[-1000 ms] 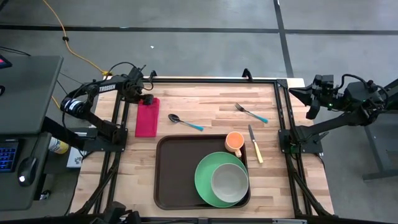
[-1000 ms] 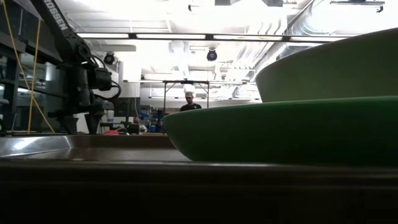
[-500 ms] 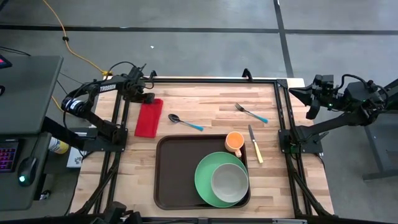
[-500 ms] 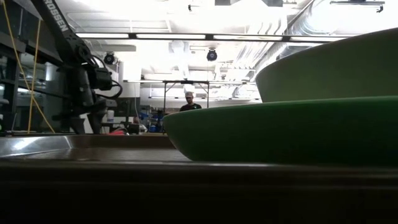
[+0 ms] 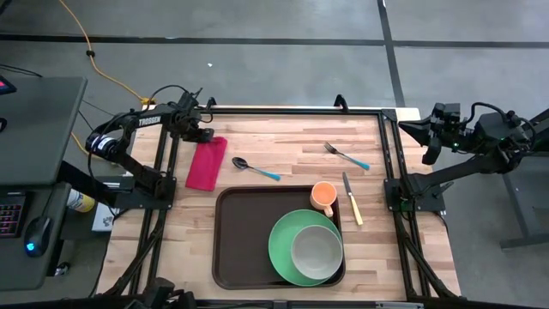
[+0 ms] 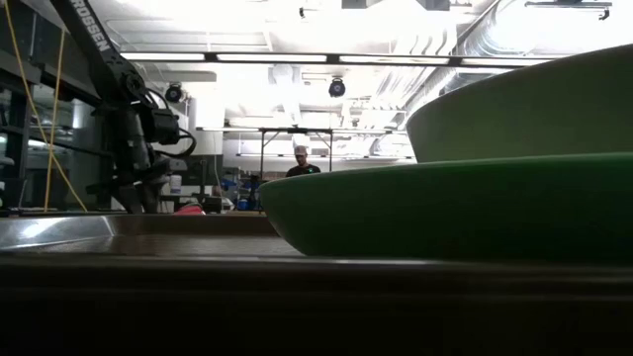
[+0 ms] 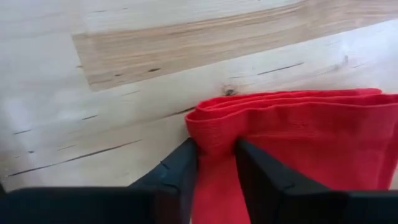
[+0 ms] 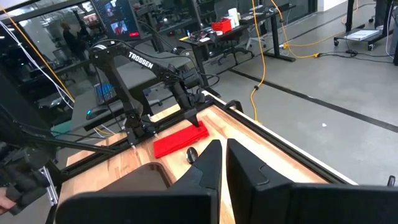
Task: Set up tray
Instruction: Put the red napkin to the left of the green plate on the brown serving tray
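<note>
The red cloth napkin (image 5: 206,163) lies folded on the wood at the table's far left, slightly slanted. My left gripper (image 5: 202,135) is over its far end, closing on it; the wrist view shows the napkin (image 7: 311,137) bunched between the fingers. The dark brown tray (image 5: 244,236) rests flat near the near edge and carries the green plate (image 5: 283,249) with a grey-green bowl (image 5: 316,251). An orange cup (image 5: 323,197) stands at the tray's far right corner. My right gripper (image 5: 431,137) waits shut beyond the table's right edge. My left gripper is closing on the napkin's far end (image 7: 214,134) with its two fingers (image 7: 180,174), coming from above and the far side. Several folded layers show at that edge, puckered up where the fingers are closing. The rest of the napkin lies on the table.
A spoon (image 5: 256,168), a fork (image 5: 346,155) and a knife (image 5: 352,199) lie on the wood beyond and to the right of the tray. The left half of the tray is bare. A person (image 6: 302,163) stands far off in the room.
My left gripper has started closing and drawn the napkin's far end a little toward the table's right. The napkin now lies slanted, while its near end has stayed in place.
</note>
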Controlling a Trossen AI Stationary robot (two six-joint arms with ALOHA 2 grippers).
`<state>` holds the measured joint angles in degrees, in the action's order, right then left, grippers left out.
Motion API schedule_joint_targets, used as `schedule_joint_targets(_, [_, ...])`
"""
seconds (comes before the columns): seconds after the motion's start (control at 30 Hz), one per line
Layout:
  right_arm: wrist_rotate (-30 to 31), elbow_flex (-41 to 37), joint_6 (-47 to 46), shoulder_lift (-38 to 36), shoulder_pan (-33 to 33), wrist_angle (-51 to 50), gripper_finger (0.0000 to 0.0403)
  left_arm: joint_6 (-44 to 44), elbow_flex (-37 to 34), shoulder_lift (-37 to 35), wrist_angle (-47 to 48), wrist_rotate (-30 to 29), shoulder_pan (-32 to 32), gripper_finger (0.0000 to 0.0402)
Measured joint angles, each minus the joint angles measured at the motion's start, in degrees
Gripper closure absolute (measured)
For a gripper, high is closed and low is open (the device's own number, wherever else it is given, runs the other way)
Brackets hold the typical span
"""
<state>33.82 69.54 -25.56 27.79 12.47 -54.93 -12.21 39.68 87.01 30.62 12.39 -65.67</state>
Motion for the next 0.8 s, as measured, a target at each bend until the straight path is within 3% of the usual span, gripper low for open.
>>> schedule_joint_targets(0.4, [-0.01,0.02,-0.04,0.0,0.0,0.0,0.0403,2.69,0.24,2.88,0.83,0.19,0.05,0.0387])
schedule_joint_targets(0.8, [0.2,0.02,0.07,0.0,0.02,0.0,0.0403,9.17,-0.01,1.49,1.39,0.02,0.1,0.039])
